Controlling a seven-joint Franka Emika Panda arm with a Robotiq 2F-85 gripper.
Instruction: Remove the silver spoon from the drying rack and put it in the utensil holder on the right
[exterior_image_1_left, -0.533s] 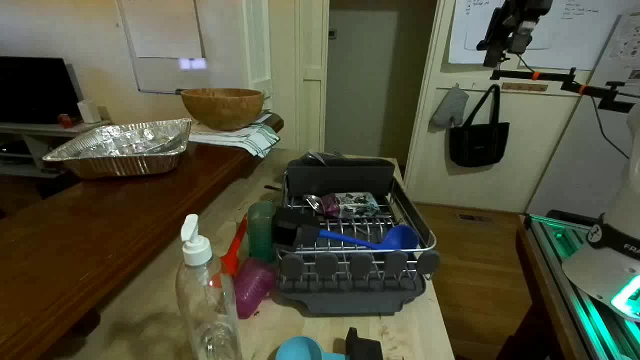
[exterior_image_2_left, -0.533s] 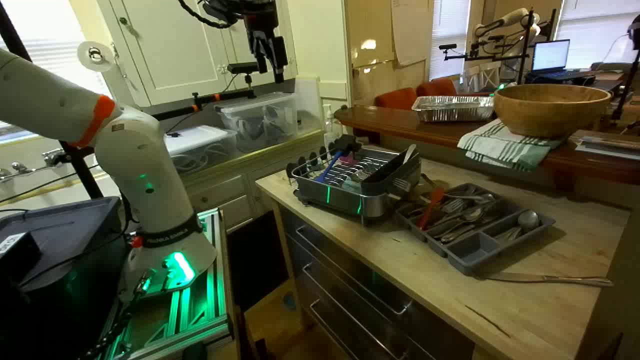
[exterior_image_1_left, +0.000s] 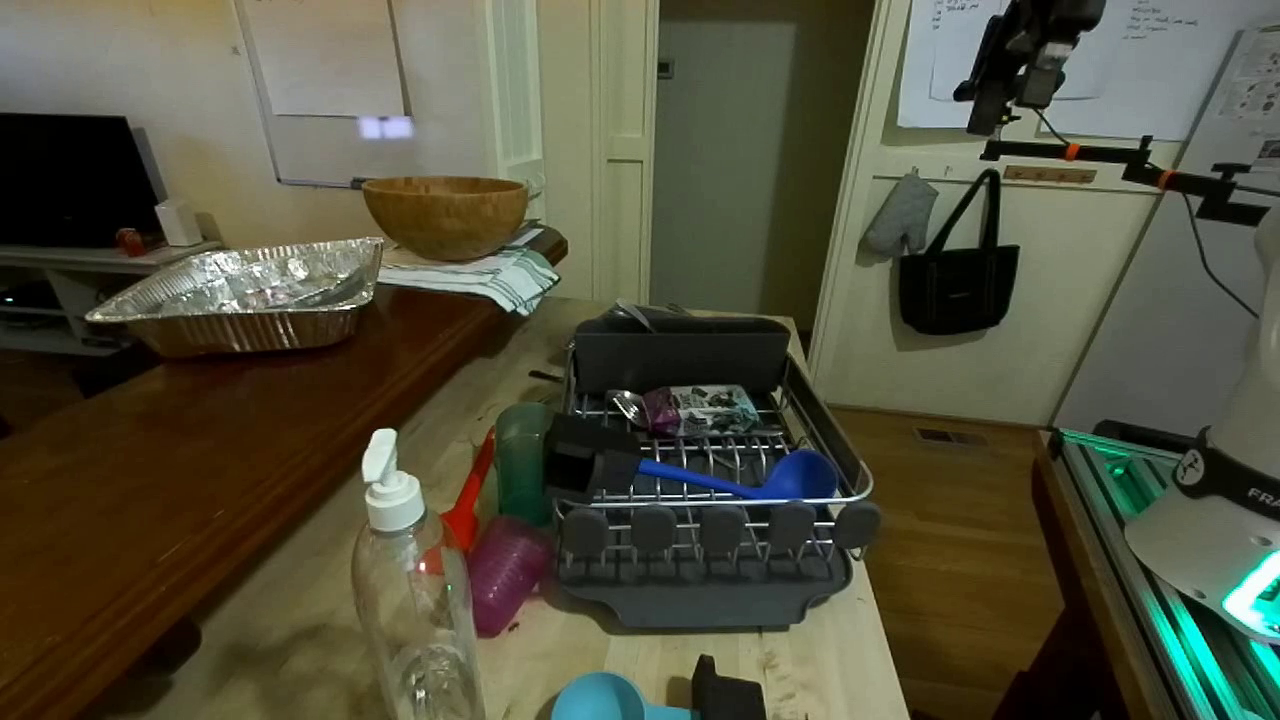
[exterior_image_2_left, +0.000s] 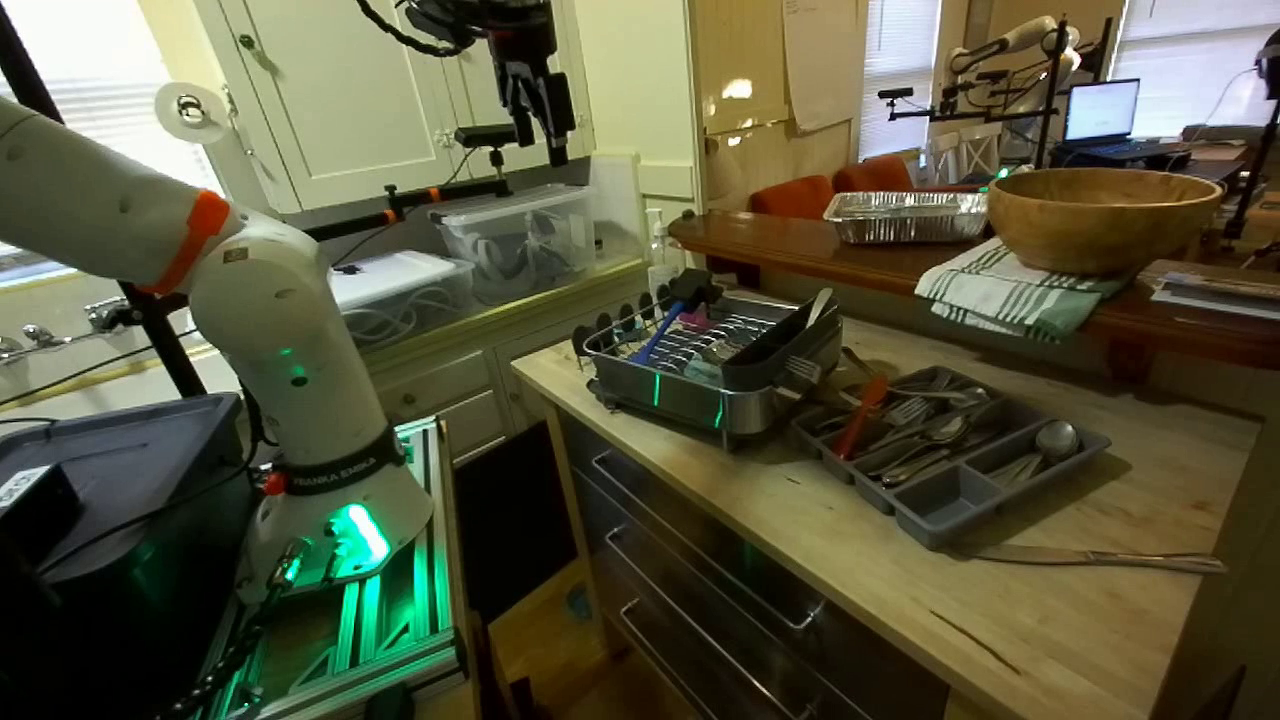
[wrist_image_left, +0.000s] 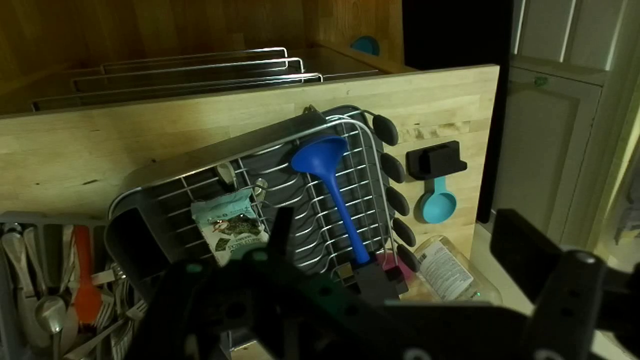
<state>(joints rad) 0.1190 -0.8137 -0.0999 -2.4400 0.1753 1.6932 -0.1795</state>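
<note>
Your arm (exterior_image_2_left: 310, 350) stands raised; your gripper (wrist_image_left: 394, 218) points downward, jaws spread wide, above the level of the drying rack (exterior_image_2_left: 690, 402) and well apart from it.

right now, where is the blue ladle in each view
In an exterior view: blue ladle right of and below centre.
In an exterior view: blue ladle near the centre, handle slanting up right.
In the wrist view: blue ladle just right of centre, bowl uppermost.
Shared landmark: drying rack, under the blue ladle in all three.
</note>
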